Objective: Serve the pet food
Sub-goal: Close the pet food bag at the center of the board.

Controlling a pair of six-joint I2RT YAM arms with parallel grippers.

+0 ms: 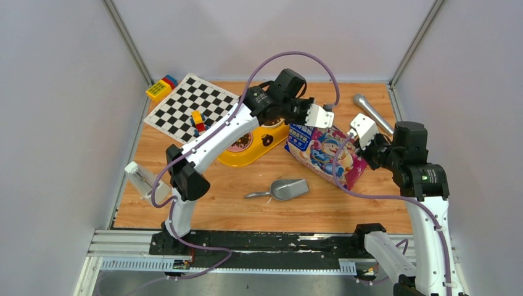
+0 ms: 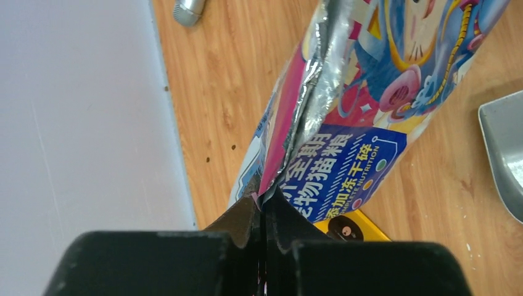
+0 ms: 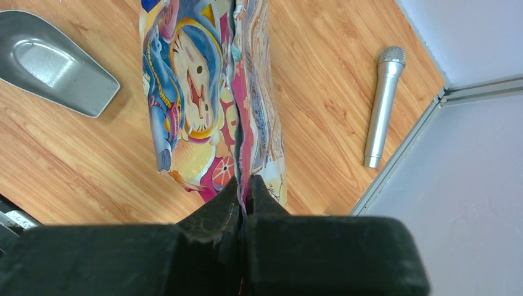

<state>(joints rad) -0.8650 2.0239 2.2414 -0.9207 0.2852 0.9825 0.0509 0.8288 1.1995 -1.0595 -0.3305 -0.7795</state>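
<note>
You've got left gripper [image 2: 262,209] and right gripper [image 3: 242,196] pinched shut on opposite edges of the bag [image 1: 314,151], centre frame; its foil looks floppy and slippery.

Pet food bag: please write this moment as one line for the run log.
left hand: shut on bag | right hand: shut on bag | scoop: lying on table

Top camera: high, behind the arm bases, looks down on the whole table [image 1: 216,185]. Wrist cameras: each very close, facing along opposite ends of the pet food bag [image 1: 321,151]. All three views share the bag and the grey scoop [image 1: 285,189].
</note>
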